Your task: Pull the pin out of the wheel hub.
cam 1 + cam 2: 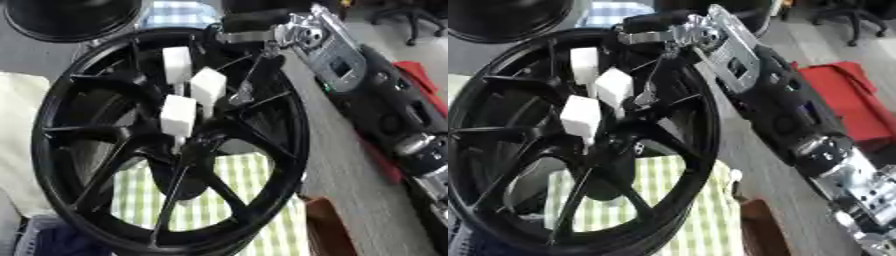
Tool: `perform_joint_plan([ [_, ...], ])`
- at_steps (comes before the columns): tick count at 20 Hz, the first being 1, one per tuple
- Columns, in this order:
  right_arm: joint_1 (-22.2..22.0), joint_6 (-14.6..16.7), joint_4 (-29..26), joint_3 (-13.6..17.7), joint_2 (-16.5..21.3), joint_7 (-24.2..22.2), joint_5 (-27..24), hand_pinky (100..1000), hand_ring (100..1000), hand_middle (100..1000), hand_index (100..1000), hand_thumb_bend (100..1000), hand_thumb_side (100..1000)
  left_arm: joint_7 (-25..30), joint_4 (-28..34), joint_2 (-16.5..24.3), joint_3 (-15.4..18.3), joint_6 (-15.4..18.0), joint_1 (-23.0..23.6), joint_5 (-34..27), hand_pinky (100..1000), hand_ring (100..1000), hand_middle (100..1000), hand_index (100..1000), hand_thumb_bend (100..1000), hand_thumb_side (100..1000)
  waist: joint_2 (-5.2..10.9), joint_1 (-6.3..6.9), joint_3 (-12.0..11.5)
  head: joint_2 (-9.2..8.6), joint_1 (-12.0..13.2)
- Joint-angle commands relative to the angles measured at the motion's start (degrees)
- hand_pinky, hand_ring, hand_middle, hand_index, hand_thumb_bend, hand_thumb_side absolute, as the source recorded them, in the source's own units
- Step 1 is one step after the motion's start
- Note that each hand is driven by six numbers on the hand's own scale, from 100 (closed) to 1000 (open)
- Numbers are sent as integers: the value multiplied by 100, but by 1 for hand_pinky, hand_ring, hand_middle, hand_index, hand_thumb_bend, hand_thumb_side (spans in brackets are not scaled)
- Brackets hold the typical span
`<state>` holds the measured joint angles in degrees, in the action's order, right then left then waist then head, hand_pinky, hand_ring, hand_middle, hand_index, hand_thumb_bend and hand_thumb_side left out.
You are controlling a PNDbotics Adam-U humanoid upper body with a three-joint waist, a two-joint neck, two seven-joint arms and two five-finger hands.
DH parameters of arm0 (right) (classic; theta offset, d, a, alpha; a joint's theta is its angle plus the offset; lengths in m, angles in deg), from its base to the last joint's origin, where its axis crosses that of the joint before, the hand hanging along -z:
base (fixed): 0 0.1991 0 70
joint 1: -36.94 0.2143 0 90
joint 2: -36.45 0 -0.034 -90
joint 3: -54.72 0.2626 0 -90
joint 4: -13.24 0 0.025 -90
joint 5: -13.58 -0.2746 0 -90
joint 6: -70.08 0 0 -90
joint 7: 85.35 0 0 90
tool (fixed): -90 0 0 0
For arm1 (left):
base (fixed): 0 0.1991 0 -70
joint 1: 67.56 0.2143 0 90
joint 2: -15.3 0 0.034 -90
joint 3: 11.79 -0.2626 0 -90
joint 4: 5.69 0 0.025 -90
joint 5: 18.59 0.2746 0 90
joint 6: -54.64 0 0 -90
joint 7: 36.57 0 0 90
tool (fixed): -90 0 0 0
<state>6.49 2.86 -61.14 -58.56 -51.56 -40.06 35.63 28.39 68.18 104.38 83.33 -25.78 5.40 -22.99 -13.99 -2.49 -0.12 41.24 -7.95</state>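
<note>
Black and glossy, the big multi-spoke alloy wheel (166,145) lies nearly flat and fills the view, with a green-and-white checked cloth (236,200) showing through its lower spokes. Three white block-headed pins (179,114) stick out of the dark hub; each looks like a light foam or plastic cube on a thin stem, stiff enough to pull straight but easy to bend at the stem if twisted.

The robot's right hand (654,32) reaches in over the upper rim from the right, its black-and-silver forearm (780,105) slanting down behind it. A thin dark finger (651,85) hangs down just right of the middle block; whether the fingers close on it or only brush it, I cannot tell. The other two blocks sit to the left of and below the fingertips.

The best hold seems to be across a cube's flat sides, pulling along the stem while the heavy wheel stays put. The left hand is not visible.
</note>
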Motion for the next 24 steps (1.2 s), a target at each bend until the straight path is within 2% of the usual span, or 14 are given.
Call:
perform_joint_plan([
  [1, 146, 655, -92, -12, 108, -725, -120, 704, 679, 595, 711, 440, 191, 19, 41, 59, -7, 1, -68, 38, 722, 636, 535, 754, 303, 635, 169, 13, -19, 8, -30],
  [7, 112, 634, -101, -43, 112, -725, -136, 700, 659, 567, 678, 415, 103, 24, 26, 49, -17, 0, -86, 48, 722, 636, 535, 754, 301, 636, 171, 4, -42, -5, -18],
  [13, 87, 693, -76, -29, 113, -725, -140, 683, 605, 458, 579, 386, 100, 23, 27, 43, -19, -4, -92, 39, 722, 636, 534, 754, 300, 637, 162, 11, -51, -8, -33],
  [18, 87, 736, -101, -5, 124, -725, -199, 669, 573, 372, 540, 364, 100, 24, 25, 40, -19, -7, -93, 39, 722, 636, 534, 754, 299, 637, 164, 14, -51, -10, -60],
  [24, 151, 595, -119, 37, 158, -725, -444, 655, 545, 314, 494, 357, 100, 30, 14, 34, -20, -13, -93, 47, 723, 635, 534, 754, 299, 638, 178, 12, -50, 1, -90],
])
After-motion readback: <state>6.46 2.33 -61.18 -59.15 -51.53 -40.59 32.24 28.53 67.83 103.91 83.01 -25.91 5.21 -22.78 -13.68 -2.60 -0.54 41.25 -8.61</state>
